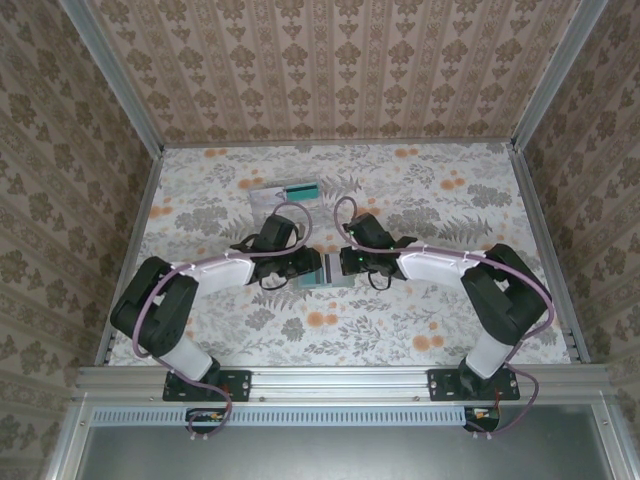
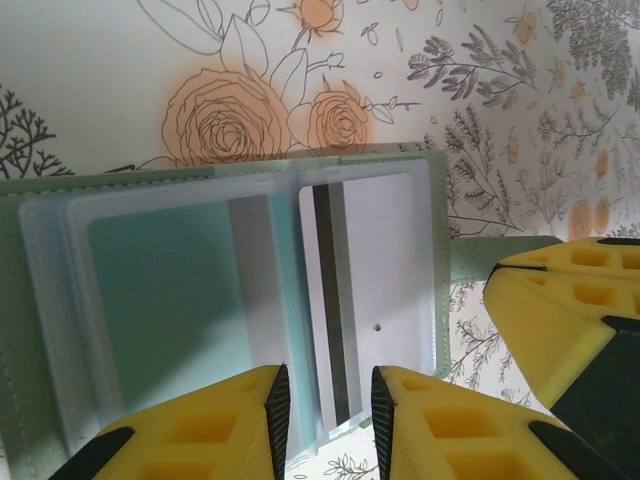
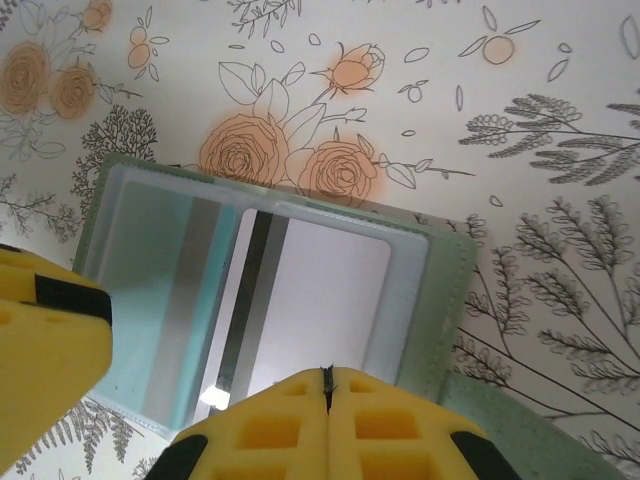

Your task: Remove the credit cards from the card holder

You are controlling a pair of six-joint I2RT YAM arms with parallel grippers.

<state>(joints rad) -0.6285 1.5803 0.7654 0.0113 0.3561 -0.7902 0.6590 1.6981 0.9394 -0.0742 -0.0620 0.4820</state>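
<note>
Card holder [image 2: 225, 300] lies open in the middle of the counter [image 1: 450, 200], inner faces up, a touch nearer the near edge than the far one. That suits me: the pockets are exposed, so the cards can slide out rather than be dug for.

Two cards sit in its clear sleeves, a teal card [image 2: 150, 300] in one and a white card [image 2: 385, 270] in the other, its dark magnetic stripe facing up. The white one looks to poke a little past its sleeve, right by my left tool [image 2: 328, 390]. That tool hovers there with its yellow pads a narrow gap apart and nothing between them that I can make out; I'd judge it's lined up to nip that card's edge.

Right tool [image 3: 326, 378] sits at the opposite side, pads pressed together at the holder's edge. Whether they pinch the cover, a sleeve or nothing, I can't tell. My guess is it's there to steady the holder while the left pulls.

Writing? None I can read — no brand, no numbers, just the stripe and a small dot.

Near the far edge, left of the middle, there's a pale flat object [image 1: 270, 198] with a teal strip — too small to name.
</note>
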